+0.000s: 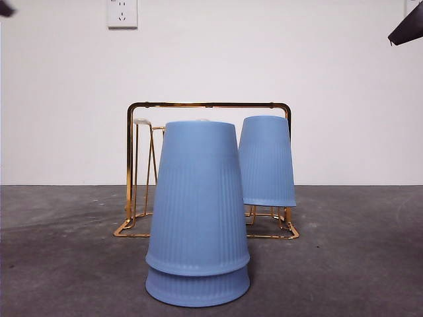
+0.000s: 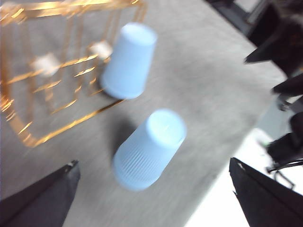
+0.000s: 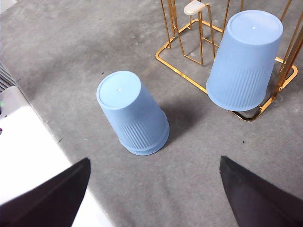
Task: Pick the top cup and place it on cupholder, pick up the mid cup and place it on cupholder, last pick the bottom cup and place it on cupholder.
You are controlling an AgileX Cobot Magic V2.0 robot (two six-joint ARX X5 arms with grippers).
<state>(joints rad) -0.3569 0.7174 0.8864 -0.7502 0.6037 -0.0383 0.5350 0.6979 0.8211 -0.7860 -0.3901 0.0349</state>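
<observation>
Two nested blue cups (image 3: 134,113) stand upside down on the grey table (image 3: 85,56), near the gold cupholder (image 3: 182,59) bearing another cup (image 3: 244,61).

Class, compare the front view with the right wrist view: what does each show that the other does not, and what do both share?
Only the front view shows the wall socket and the cupholder's arched handle. Only the right wrist view shows both fingers of the right end effector, open, and the cups' flat bases from above. Both show the stack of two upside-down blue cups on the table and one blue cup on the gold cupholder.

Cup stack (image 1: 197,214) before cupholder (image 1: 208,105) bearing cup (image 1: 266,162)
</observation>
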